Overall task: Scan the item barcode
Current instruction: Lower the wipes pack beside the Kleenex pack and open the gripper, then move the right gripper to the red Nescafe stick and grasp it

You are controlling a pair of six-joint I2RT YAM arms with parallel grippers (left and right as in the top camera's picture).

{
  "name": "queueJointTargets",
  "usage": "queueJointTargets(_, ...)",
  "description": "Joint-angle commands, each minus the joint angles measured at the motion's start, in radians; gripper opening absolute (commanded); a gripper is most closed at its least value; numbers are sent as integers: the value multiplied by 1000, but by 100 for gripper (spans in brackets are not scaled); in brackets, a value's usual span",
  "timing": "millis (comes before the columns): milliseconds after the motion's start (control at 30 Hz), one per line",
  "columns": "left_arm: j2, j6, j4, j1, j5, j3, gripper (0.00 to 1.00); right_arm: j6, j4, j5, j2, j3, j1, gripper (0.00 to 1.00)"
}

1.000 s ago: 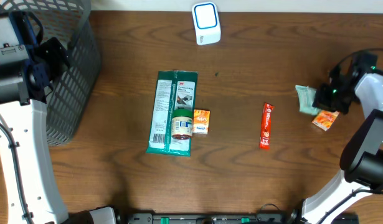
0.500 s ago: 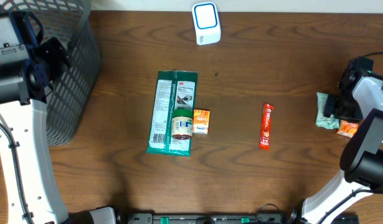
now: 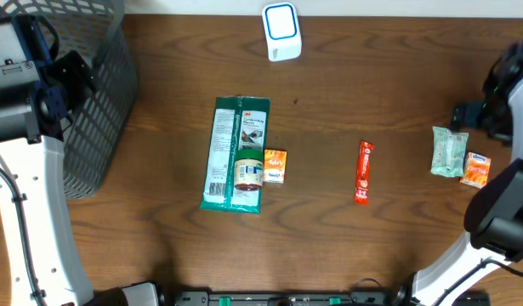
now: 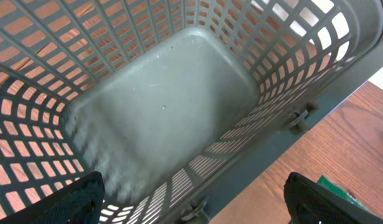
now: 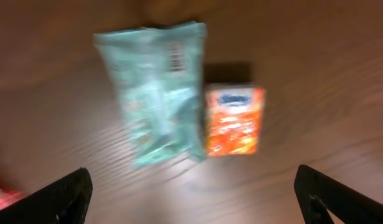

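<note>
A white scanner with a blue face (image 3: 280,32) stands at the table's far edge. My right gripper (image 5: 194,199) is open and empty above a pale green packet (image 5: 160,93) and a small orange box (image 5: 233,121), which lie side by side at the table's right (image 3: 449,151). In the middle of the table lie a long green package (image 3: 235,144), a small jar (image 3: 248,171) on it, another orange box (image 3: 275,165) and a red stick pack (image 3: 364,172). My left gripper (image 4: 192,202) is open over the basket (image 4: 166,106), holding nothing.
The grey mesh basket (image 3: 95,93) stands at the left edge under the left arm. The right arm (image 3: 508,110) hangs at the right edge beyond the pale packet. A corner of the green package (image 4: 333,186) shows past the basket's rim.
My right gripper opened and let go of the pale green packet, leaving it beside the orange box farther right. The gripper then pulled away toward the far right. The left arm stayed still.
</note>
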Motion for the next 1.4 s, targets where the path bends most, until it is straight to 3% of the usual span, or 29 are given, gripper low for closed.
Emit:
queueJointTargets(0,-1,10,0,5,-13,6,93,7,-94,-336,-7,108,5,99)
queueJointTargets(67,-1,10,0,5,-13,6,93,8,-146,-444,-7,118,7,89)
queueJointTargets(133,-1,10,-1,5,-13,6,92,7,-184,-510,-6,111,12,86)
queueJointTargets(367,-1,10,0,5,-13,6,92,7,-174,-521,-6,-2,94,63)
queueJointTargets(433,-1,10,0,5,-13,6,92,7,-146,-521,-6,-56,132,45)
queueJointTargets(467,-1,10,0,5,-13,6,92,7,-130,-520,-6,-83,150,41)
queueJointTargets(633,-1,10,-1,5,-13,6,93,48,9,-520,-6,-260,256,44)
queueJointTargets(767,-1,10,-1,5,-13,6,92,85,128,-496,-6,-381,349,52)
queueJointTargets(967,-1,10,0,5,-13,6,92,221,305,-189,-6,-513,520,50)
queueJointTargets(1133,-1,10,-1,5,-13,6,92,225,455,-146,-6,-597,626,37)
queueJointTargets(1233,-1,10,0,5,-13,6,92,254,515,-185,-6,-608,674,1)
queueJointTargets(1367,-1,10,0,5,-13,6,92,207,578,-385,-14,-587,709,1)
